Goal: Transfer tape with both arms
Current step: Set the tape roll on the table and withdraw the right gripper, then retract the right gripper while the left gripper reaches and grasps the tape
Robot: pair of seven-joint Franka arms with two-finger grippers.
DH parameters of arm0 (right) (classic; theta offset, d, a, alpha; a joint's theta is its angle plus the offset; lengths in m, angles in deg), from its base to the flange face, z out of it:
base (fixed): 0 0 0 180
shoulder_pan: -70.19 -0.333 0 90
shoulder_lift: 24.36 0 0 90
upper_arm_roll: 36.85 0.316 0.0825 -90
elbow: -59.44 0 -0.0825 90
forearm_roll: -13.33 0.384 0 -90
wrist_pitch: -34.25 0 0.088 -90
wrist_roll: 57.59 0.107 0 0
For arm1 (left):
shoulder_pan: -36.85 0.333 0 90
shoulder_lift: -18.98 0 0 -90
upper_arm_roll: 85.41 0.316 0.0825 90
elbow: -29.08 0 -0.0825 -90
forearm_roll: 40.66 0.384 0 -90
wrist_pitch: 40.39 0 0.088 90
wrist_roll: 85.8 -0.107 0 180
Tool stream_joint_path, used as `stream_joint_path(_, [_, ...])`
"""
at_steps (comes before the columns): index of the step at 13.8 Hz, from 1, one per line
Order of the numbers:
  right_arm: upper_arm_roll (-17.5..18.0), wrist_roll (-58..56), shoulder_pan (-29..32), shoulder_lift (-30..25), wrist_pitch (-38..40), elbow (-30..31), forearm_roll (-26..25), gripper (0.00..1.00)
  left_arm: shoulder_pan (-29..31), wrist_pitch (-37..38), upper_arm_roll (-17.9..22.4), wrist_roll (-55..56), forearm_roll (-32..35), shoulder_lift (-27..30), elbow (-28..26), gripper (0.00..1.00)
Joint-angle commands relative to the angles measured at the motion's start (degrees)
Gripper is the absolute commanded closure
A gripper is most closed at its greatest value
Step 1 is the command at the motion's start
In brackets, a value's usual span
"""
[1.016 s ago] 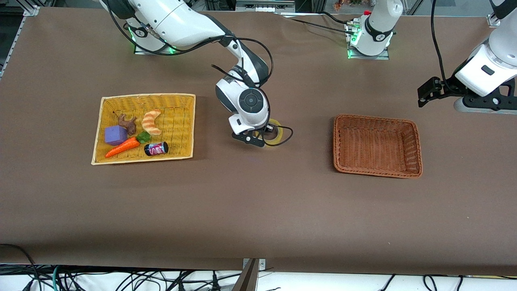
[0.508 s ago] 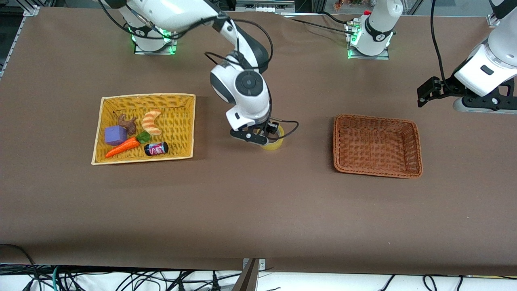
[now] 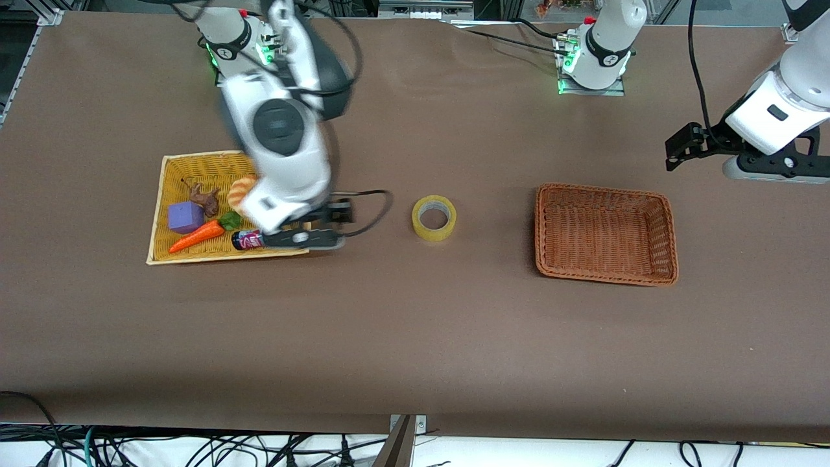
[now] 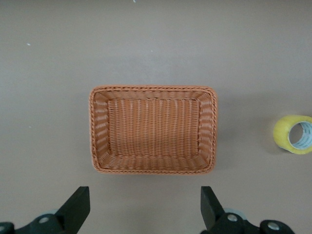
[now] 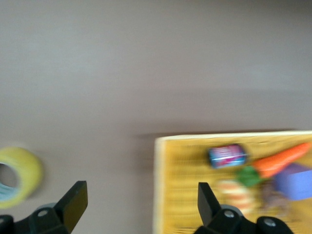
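The tape (image 3: 434, 218), a yellowish roll with a grey hollow core, lies flat on the brown table between the two baskets, held by nothing. My right gripper (image 3: 301, 240) is open and empty over the corner of the yellow basket (image 3: 194, 162) nearest the tape. In the right wrist view the gripper (image 5: 141, 202) spans that basket's edge (image 5: 163, 195), with the tape (image 5: 19, 175) off to one side. My left gripper (image 3: 775, 165) waits open and empty, high over the table at the left arm's end. Its wrist view shows the gripper (image 4: 144, 209) open and the tape (image 4: 294, 134).
The yellow basket holds a croissant toy (image 3: 241, 194), a purple cube (image 3: 185, 216), a carrot (image 3: 194, 237), a small can (image 3: 249, 239) and a brown figure (image 3: 204, 198). An empty brown wicker basket (image 3: 606, 279) stands toward the left arm's end, also seen in the left wrist view (image 4: 97, 131).
My right gripper has let go of the tape and swung away to the yellow basket's corner. The tape stays on the table. The left arm has barely moved.
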Motion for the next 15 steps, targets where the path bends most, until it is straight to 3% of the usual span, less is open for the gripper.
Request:
stream_joint_path(1, [-8.7,-11.8,-0.2,-3.5,4.2,1.4,6.7,0.0,-2.6,1.0,-0.7,0.0,-1.0,-2.6,0.2,0.0])
stream_joint_path(3, [-14.3,-14.1,-0.1,-4.5,6.7,1.4,9.7,0.0,-4.7,3.1,-2.7,0.2,-0.9,-4.5,0.1,0.0])
stream_joint_path(5, [-14.8,-15.9,3.0,-5.8,6.6,1.4,11.1,0.0,-5.4,2.6,-6.0,1.8,-1.0,-7.8,0.2,0.0])
stream_joint_path(7, [-10.8,-16.3,10.6,-9.8,6.7,3.1,12.3,0.0,-5.4,-0.8,-9.5,5.9,-1.0,-12.0,0.2,0.0])
stream_joint_path(9, [-0.7,-16.1,22.3,-13.5,6.5,6.5,11.4,0.0,-5.9,-7.4,-13.4,10.3,-1.1,-18.3,0.2,0.0])
stream_joint_path(10, [2.3,-16.5,25.6,-15.3,6.4,8.1,9.8,0.0,-6.7,-11.0,-14.6,11.6,-1.1,-20.9,0.2,0.0])
stream_joint_path(15, [4.4,-16.0,34.4,-28.3,0.9,18.8,7.9,0.0,-15.1,-23.4,-15.7,12.1,-0.2,-31.5,0.0,0.0])
